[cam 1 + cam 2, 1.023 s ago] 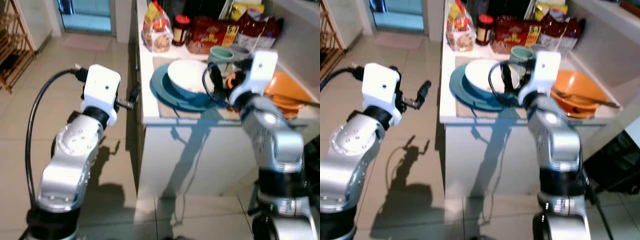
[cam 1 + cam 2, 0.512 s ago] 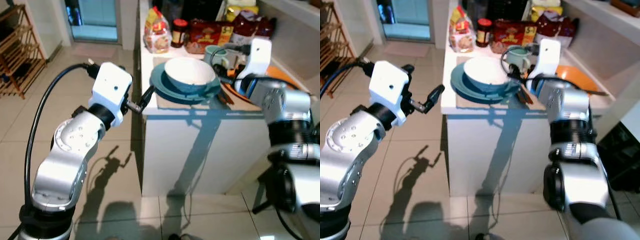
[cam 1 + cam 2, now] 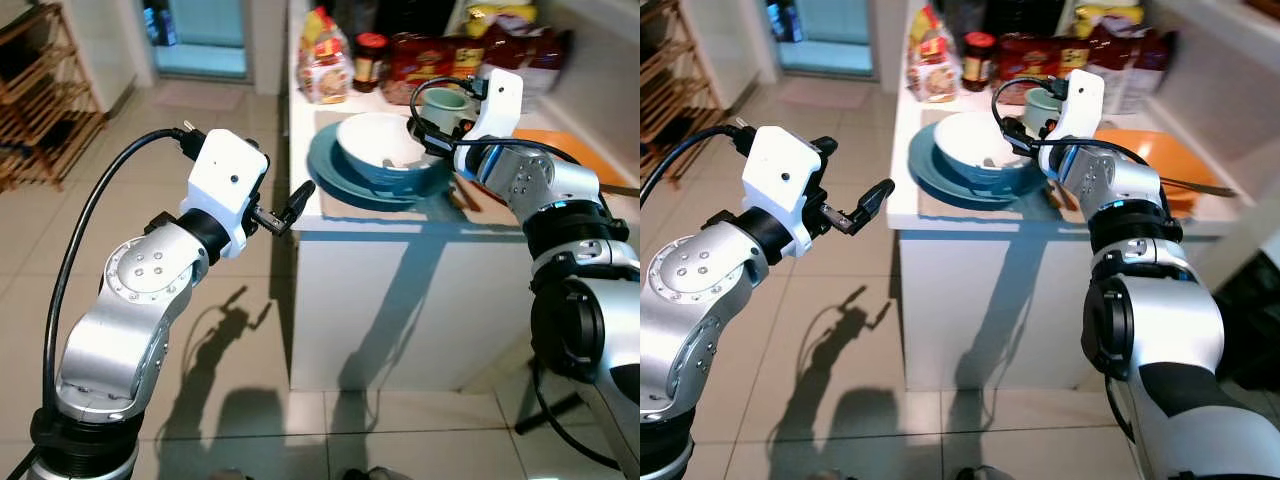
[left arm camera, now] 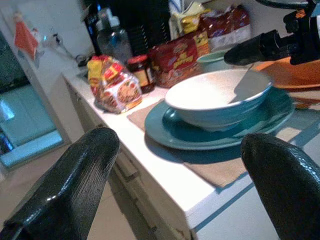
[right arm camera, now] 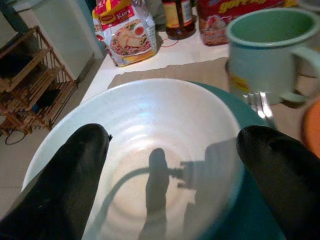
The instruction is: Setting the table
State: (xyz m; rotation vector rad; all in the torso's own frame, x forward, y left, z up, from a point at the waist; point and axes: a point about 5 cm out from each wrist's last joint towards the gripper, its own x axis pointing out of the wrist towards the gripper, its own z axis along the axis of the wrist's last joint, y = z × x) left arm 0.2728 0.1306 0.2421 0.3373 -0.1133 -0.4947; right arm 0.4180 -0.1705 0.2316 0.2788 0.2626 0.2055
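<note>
**Four cameras around the white bowl**

The two head views looked forward and down from above at the white bowl (image 3: 383,143), the right eye sitting slightly to one side. The left wrist camera faced the bowl (image 4: 218,95) low from the counter (image 4: 165,170) edge, farther off. The right wrist camera looked forward and down into it at a slant, very close. All four shared the bowl.

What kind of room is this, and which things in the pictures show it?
Most likely a home kitchen. A white counter holds a bowl on a blue plate, a green mug, a sauce jar and packets of food.
</note>
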